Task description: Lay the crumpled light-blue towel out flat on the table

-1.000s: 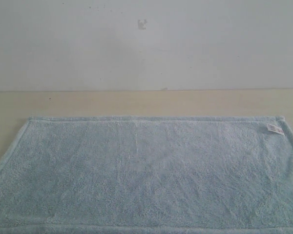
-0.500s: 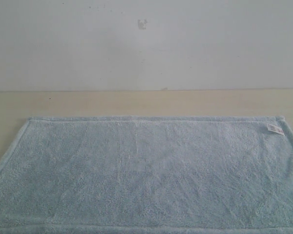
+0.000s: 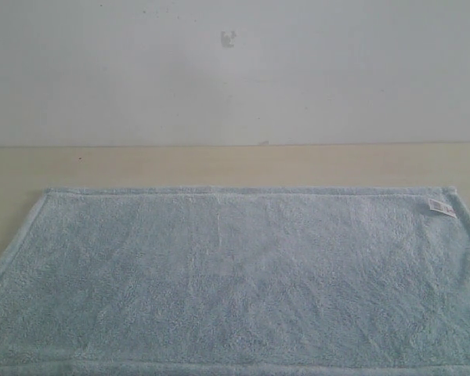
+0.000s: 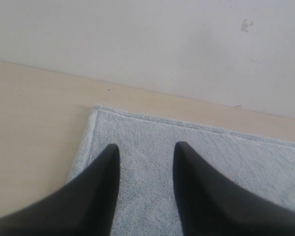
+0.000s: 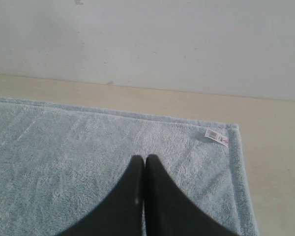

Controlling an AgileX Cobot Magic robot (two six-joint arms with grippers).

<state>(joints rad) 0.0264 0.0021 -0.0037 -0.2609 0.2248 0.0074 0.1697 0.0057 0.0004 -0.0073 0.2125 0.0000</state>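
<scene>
Smooth cream table (image 3: 219, 164), faintly specked, meeting a plain white wall (image 3: 235, 110) along a straight seam. Small grey scuff (image 3: 229, 37) high on that wall, at twelve o'clock in the exterior view.

Pale-blue towel (image 3: 235, 282) spread flat across the table from nine through six to three o'clock. Far hem straight, white label (image 3: 441, 207) by the corner at three o'clock.

Grippers seen in the wrist views alone. Left gripper (image 4: 147, 146) released: black fingers (image 4: 101, 187) apart, towel pile showing between them, near a hemmed corner, grasping nothing. Right gripper (image 5: 145, 158) clenched, fingers pressed together on nothing, over the towel near the labelled corner. Cannot tell whether either touches the cloth.
</scene>
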